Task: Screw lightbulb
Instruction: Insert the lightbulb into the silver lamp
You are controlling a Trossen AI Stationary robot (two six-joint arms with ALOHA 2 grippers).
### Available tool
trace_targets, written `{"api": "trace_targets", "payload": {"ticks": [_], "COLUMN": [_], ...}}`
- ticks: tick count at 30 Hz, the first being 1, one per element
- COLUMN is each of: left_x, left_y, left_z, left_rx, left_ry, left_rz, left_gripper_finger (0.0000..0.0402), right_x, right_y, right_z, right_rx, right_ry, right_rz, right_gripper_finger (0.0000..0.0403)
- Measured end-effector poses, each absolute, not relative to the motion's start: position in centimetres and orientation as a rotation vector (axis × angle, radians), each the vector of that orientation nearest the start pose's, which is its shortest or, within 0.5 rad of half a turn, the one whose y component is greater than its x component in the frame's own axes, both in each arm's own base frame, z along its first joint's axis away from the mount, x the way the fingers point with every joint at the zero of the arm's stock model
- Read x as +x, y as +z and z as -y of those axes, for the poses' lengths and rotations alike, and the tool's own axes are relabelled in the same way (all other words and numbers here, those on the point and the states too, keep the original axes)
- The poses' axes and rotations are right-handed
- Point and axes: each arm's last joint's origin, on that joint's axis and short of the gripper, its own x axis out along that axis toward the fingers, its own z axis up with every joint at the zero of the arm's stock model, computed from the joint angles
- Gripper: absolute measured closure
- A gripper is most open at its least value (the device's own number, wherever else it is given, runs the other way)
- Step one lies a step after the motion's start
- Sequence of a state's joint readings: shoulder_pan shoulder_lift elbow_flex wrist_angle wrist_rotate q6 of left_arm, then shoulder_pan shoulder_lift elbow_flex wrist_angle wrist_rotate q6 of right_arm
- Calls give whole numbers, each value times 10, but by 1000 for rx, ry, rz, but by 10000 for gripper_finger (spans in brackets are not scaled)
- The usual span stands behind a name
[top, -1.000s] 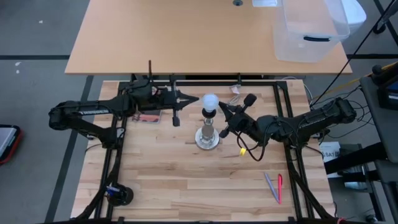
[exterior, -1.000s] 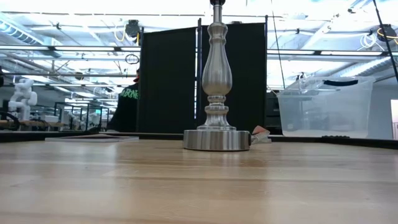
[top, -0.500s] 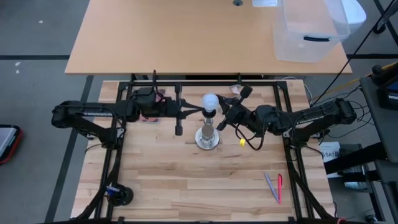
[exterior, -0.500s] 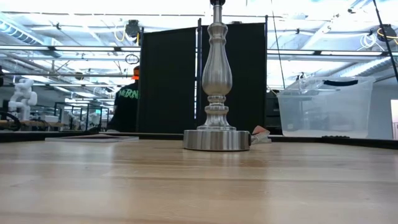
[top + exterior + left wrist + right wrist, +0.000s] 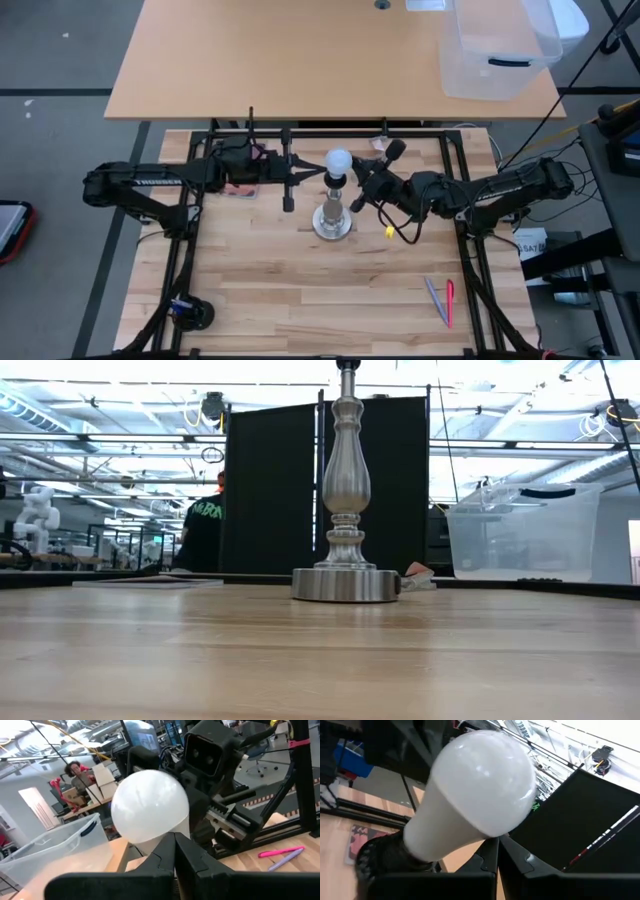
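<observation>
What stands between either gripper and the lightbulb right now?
Nothing visible. The lightbulb already sits atop the stand; the left gripper and right gripper flank it closely, both shut.

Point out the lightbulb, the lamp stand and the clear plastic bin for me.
lightbulb [image 5: 480, 795]: right wrist view, middle of the white globe.
lamp stand [image 5: 346, 470]: low view, bulge of the silver post.
clear plastic bin [image 5: 495, 70]: high view, its near wall.

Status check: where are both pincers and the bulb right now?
Left pincer shut, tips at the lamp neck. Right pincer shut, opposite side. Lightbulb sits atop the stand, neither pincer gripping it. Nothing blocking.
</observation>
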State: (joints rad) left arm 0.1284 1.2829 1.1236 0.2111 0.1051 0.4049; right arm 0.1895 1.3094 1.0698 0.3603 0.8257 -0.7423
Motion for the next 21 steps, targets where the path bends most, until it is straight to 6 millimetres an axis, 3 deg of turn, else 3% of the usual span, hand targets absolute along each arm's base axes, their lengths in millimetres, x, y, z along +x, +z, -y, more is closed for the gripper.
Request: {"api": "trace_targets", "payload": {"ticks": [21], "left_x": [290], "left_y": [377], "left_z": [-53], "left_rx": [370], "left_ry": [107], "left_rz": [-9], "left_gripper_finger": [400], "right_x": [286], "right_y": [368], "right_z": [-55], "right_rx": [-640], "right_ry": [-604], "right_rz": [-126], "right_gripper_finger": [403]}}
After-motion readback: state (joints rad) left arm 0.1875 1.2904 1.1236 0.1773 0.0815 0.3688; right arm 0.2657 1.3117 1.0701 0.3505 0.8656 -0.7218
